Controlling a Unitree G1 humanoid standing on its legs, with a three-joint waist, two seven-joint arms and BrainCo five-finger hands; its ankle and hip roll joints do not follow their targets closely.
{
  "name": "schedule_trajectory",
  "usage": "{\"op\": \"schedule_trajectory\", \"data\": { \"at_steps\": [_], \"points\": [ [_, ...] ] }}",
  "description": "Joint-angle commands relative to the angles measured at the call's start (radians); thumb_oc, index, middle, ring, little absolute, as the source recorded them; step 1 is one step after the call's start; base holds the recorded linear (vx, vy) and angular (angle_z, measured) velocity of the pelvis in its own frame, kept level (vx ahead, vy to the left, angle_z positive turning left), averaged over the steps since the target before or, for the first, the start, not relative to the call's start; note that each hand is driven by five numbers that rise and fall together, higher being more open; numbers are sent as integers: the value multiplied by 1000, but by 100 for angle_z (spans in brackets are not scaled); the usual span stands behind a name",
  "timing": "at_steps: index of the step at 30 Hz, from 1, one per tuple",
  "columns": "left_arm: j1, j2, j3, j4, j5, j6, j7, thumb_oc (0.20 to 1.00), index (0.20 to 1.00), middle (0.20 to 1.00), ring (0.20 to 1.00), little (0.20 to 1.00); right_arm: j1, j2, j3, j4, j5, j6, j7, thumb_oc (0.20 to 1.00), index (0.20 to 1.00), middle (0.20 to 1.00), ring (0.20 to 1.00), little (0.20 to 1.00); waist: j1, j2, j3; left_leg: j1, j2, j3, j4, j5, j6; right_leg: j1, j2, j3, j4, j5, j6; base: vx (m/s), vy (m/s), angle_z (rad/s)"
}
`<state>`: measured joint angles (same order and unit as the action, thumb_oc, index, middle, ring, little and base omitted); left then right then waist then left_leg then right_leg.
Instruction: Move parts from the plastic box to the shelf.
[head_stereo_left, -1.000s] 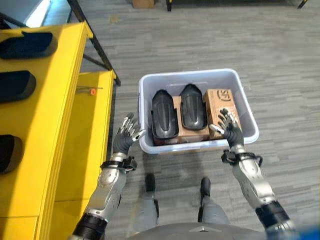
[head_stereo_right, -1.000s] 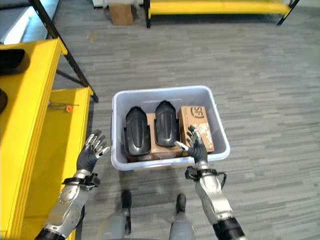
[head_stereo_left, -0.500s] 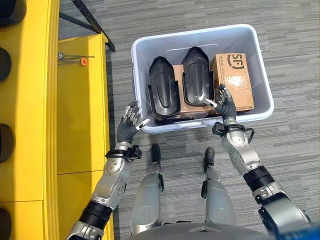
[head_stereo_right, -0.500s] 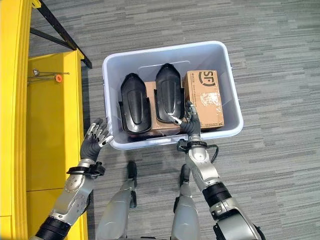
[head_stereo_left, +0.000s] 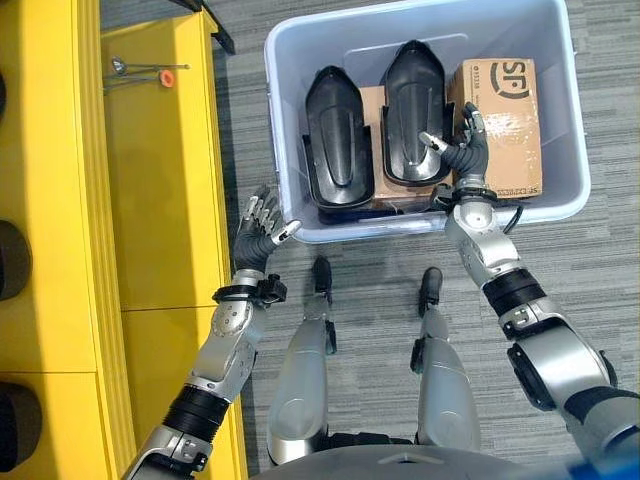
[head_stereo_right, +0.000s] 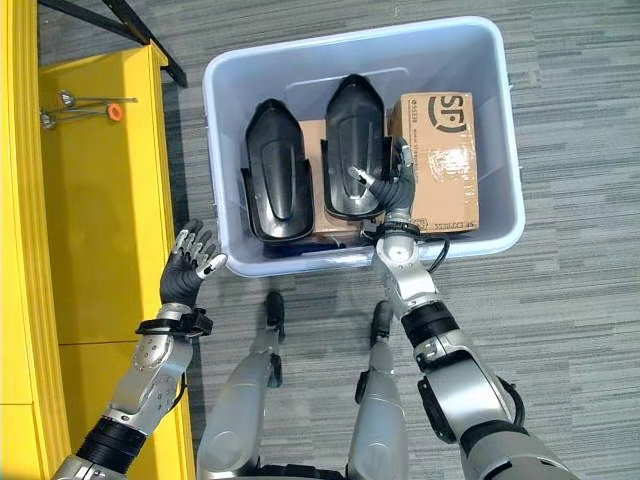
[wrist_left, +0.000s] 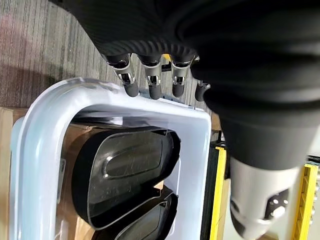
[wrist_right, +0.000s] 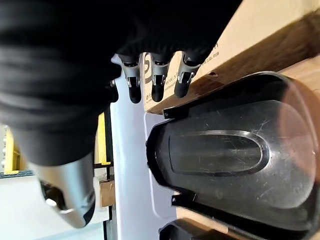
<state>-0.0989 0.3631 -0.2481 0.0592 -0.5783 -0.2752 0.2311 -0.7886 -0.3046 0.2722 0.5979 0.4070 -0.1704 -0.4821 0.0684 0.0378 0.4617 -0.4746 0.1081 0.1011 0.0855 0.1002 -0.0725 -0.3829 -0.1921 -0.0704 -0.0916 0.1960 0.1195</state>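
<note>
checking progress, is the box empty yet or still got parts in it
Not empty. The plastic box holds two black parts and a cardboard box; the right hand is open over them.

- The place reads as a warehouse or a factory parts store — a working floor, not a home.
- Heavy yellow shelf (head_stereo_left: 150, 170) of painted metal stands along one side, with dark rounded parts (head_stereo_left: 12, 262) lying on its upper level.
- A black steel brace (head_stereo_right: 110, 20) of the racking runs at a slant to the floor.
- The floor (head_stereo_left: 560, 270) is grey striped carpet tile, the hard-wearing commercial kind.
- A pale plastic box (head_stereo_left: 280, 120) sits on a brown support — it holds two black moulded parts (head_stereo_left: 337, 135) and a brown shipping carton (head_stereo_left: 505, 120).
- A small orange-handled tool (head_stereo_left: 165, 70) lies loose on the shelf's lower level.
</note>
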Motion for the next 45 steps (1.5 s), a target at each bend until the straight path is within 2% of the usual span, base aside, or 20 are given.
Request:
{"op": "schedule_trajectory", "data": {
  "at_steps": [1, 13, 26, 34, 37, 39, 45],
  "points": [
    [19, 37, -37, -113, -4, -59, 12, 1000, 1000, 1000, 1000, 1000, -73, -53, -37, 2, -30, -48, -22, 1000, 1000, 1000, 1000, 1000, 14, 22, -14, -34, 0, -1, 65, -53, -2, -18, -53, -11, 170, -132, 25, -15, -11, 6],
    [-10, 45, -53, -110, -7, -73, 23, 1000, 1000, 1000, 1000, 1000, -130, -84, -49, 142, 7, -56, -37, 1000, 1000, 1000, 1000, 1000, 11, 32, 10, -64, -1, 0, 66, -46, -3, -53, -44, -8, 181, -129, 22, -7, -2, -1],
    [-24, 53, -60, -108, -3, -82, 35, 1000, 1000, 1000, 1000, 1000, -144, -95, -29, 168, 17, -62, -35, 1000, 1000, 1000, 1000, 1000, 9, 28, 28, -87, -3, -6, 72, -43, -3, -69, -40, -11, 187, -128, 21, -2, -2, 1],
    [-30, 42, -44, -102, 1, -81, 48, 1000, 1000, 1000, 1000, 1000, -60, -78, -32, -71, -45, -76, -54, 1000, 1000, 1000, 1000, 1000, 0, 14, 28, -92, -3, -12, 70, -41, -2, -68, -38, -20, 187, -128, 21, -2, -2, 1],
    [-30, 34, -26, -112, 16, -77, 59, 1000, 1000, 1000, 1000, 1000, 43, -64, -57, -311, -141, -91, -59, 1000, 1000, 1000, 1000, 1000, -10, 4, 26, -97, -5, -19, 72, -43, 2, -65, -39, -25, 186, -130, 22, 0, 0, 0],
    [-23, 33, -20, -120, 20, -76, 60, 1000, 1000, 1000, 1000, 1000, 80, -50, -63, -403, -181, -100, -54, 1000, 1000, 1000, 1000, 1000, -14, 1, 24, -99, -7, -21, 72, -45, 2, -63, -40, -26, 183, -131, 23, 9, 0, 4],
    [-7, 38, -4, -137, 37, -72, 65, 1000, 1000, 1000, 1000, 1000, 160, -15, -51, -549, -245, -109, -34, 1000, 1000, 1000, 1000, 1000, -21, -9, 15, -105, -7, -23, 71, -43, 2, -60, -42, -29, 178, -130, 24, 6, 6, 7]
  ]
}}
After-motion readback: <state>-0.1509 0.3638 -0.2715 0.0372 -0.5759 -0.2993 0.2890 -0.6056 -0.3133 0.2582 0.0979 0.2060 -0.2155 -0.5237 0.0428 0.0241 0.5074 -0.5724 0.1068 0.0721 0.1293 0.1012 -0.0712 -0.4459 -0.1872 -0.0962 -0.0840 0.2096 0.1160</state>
